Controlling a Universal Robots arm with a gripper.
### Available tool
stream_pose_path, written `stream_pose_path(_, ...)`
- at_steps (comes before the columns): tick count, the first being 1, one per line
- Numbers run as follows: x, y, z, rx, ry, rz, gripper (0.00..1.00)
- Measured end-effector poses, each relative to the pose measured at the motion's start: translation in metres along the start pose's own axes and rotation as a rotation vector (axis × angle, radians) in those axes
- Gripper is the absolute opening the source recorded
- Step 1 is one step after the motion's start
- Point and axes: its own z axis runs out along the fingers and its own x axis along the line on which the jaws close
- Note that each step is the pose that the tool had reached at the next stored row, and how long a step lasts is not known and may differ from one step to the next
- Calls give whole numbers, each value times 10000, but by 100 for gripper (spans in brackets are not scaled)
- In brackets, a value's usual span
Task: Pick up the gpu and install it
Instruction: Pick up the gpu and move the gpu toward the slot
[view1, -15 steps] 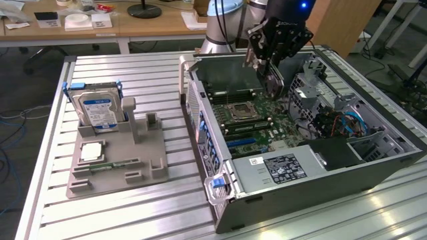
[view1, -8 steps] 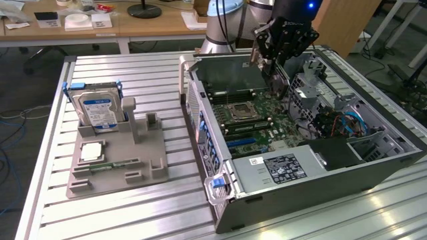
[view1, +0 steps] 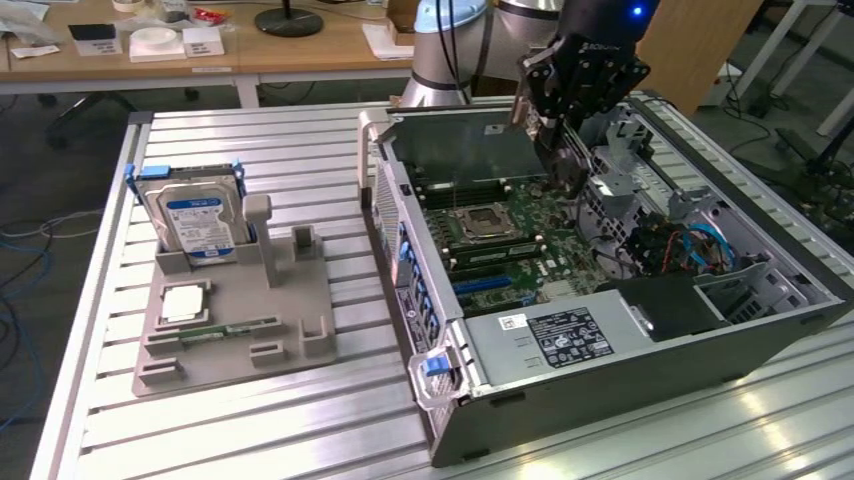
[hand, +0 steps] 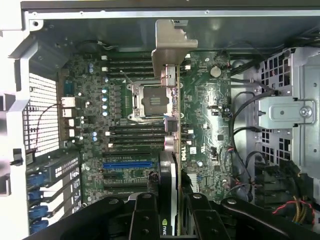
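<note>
We see the arm (view1: 603, 25) reaching down from twelve o'clock in the exterior view, its wrist pointing almost straight down into the open computer case (view1: 747, 330). The black gripper (view1: 566, 125) hangs over the far half of the case interior, toward one o'clock from the processor socket (view1: 483, 222).

Its fingers (hand: 145, 216) are closed narrowly on the gpu (hand: 170, 170), one on each flat face. The card is held edge-on, so in the wrist view it reads as a thin slab running away from the camera, with its silvery bracket (hand: 170, 42) at the far end near the case wall. The card is above the open case, over the motherboard (view1: 527, 235).

Its lower edge touches neither the board nor any slot. The arm's upper links are cut off by the frame.

The case also holds a power supply (view1: 567, 335) with a label at five o'clock, and a drive cage with blue and black cables (view1: 694, 250) at three o'clock.

At nine o'clock from the case, well apart from it, a grey fixture tray (view1: 300, 310) sits on the slatted table (view1: 267, 430). It carries an upright hard drive (view1: 194, 220), a flat square chip (view1: 183, 303) and a green memory stick (view1: 234, 328) lying down.
</note>
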Motion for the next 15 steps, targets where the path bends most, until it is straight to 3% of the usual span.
stream_pose_path(4, -65, 4, 1, 1, 0, -1, 27)
stream_pose_path(15, -79, 5, 2, -1, 0, -3, 27)
